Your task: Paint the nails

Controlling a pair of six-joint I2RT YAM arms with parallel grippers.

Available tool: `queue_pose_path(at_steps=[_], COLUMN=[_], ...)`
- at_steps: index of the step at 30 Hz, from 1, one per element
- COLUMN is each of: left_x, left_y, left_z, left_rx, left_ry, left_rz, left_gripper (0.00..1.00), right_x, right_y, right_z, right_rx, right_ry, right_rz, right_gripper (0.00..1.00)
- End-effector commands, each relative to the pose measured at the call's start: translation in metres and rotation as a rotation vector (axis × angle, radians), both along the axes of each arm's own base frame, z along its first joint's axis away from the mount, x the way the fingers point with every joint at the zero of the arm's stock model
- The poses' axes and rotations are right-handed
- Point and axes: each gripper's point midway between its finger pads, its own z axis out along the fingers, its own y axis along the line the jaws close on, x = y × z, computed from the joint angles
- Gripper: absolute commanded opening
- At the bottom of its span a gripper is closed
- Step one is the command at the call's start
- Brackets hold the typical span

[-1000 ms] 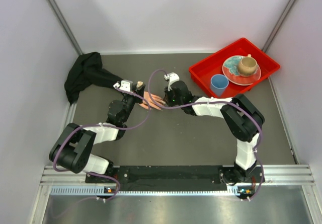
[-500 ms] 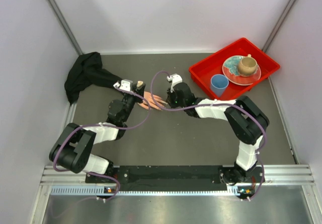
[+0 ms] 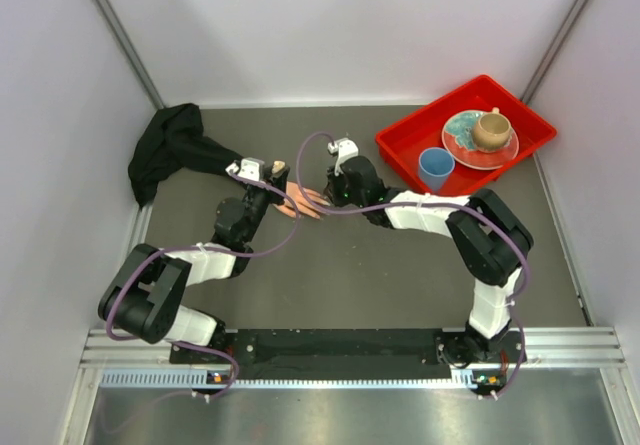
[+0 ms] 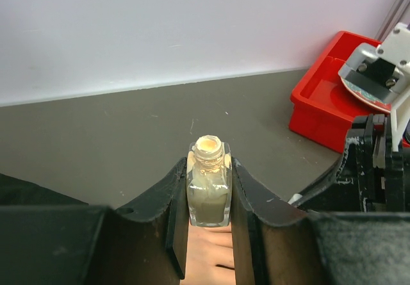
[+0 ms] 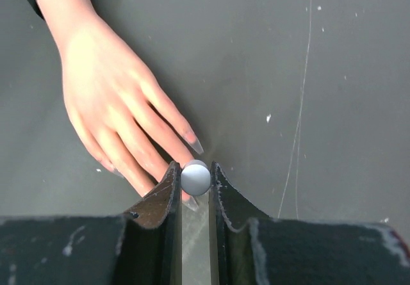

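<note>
Fingers [image 4: 173, 221] of my left gripper [image 4: 209, 164] are clenched on a small square glass bottle [image 4: 208, 192] of tan liquid. It stands upright between them, its threaded neck uncapped and open at the top. Seen from above, this gripper sits just left of the middle of the dark grey table [image 3: 340, 275], towards the far side.

My right gripper [image 5: 195, 167] is closed on a round grey-white knob [image 5: 195, 178], pinched between both fingertips. Whatever hangs below the knob is hidden from me, so I cannot tell whether anything touches a nail.

Beneath and just to the left of that knob lies the pink-beige mannequin hand [image 5: 109, 99]. It rests palm down on the table, between my two grippers, with its fingers spread and pointing right towards my right gripper. Its long pointed nails [image 5: 195, 146] are at the fingertips. One lies clear just beyond the knob, and another pokes out right under it. Here they look greyish rather than strongly coloured.

A black fabric sleeve [image 3: 165, 150] runs from the wrist to the far left corner, where it lies bunched up.

At the far right stands a red plastic tray [image 3: 405, 150]. It holds a light blue cup [image 3: 435, 167] and a patterned plate [image 3: 462, 145] with a tan mug [image 3: 490, 129] on it.
</note>
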Motion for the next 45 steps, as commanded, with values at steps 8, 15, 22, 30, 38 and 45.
queue_pose_path(at_steps=[8,15,22,30,38,45], left_x=[0.005,0.004,0.005,0.005,0.005,0.005], left_y=[-0.002,-0.002,-0.002,-0.001,-0.001,-0.001], left_z=[0.022,0.024,0.023,0.023,0.024,0.022], left_rx=[-0.023,-0.022,-0.021,-0.020,-0.019,-0.017], left_ry=[-0.061,-0.065,-0.064,-0.062,-0.064,-0.060], left_rz=[-0.006,-0.006,-0.006,-0.003,-0.004,-0.004], left_gripper=[0.00,0.00,0.00,0.00,0.00,0.00], right_x=[0.009,0.010,0.010,0.008,0.007,0.008], right_y=[0.021,0.018,0.018,0.015,0.010,0.006], right_z=[0.015,0.011,0.010,0.007,0.005,0.002], right_rx=[0.053,0.043,0.045,0.038,0.034,0.030], right_ry=[-0.026,-0.021,-0.018,-0.012,-0.007,0.001], right_rz=[0.038,0.024,0.022,0.016,0.006,-0.005], right_gripper=[0.00,0.00,0.00,0.00,0.00,0.00])
